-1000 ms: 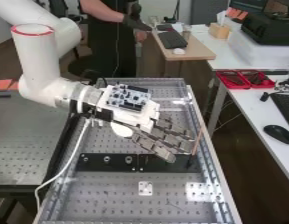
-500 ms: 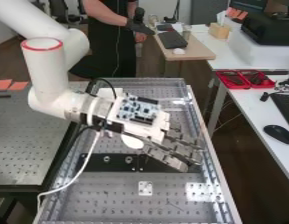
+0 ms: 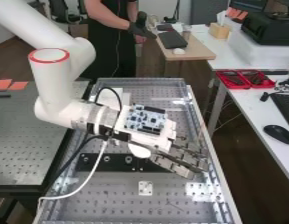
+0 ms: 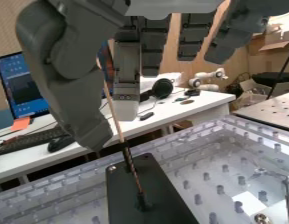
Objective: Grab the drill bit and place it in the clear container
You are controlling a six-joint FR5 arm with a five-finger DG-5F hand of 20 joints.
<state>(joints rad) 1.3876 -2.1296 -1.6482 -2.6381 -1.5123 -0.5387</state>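
- Hand [image 4: 81,97]: wide, fingers straight, above the black plate [image 4: 164,197].
- Drill bit [image 4: 130,162]: standing in the black plate, between thumb and fingers.
- Centre the drill bit before closing.
- Pinch firmly above the black plate; withdraw along its axis in 1 smooth lift.

Was made of thick white tubes [image 3: 49,90], rounded at the bends and marked with a red ring [image 3: 49,62]. Carried, beyond a silver-grey collar [image 3: 84,116], a blue-and-white circuit board [image 3: 146,120]. Had also a black cable [image 3: 120,100], a white cable [image 3: 95,172], and a hand [image 3: 173,163] with dark grey, blocky fingers [image 4: 127,60].
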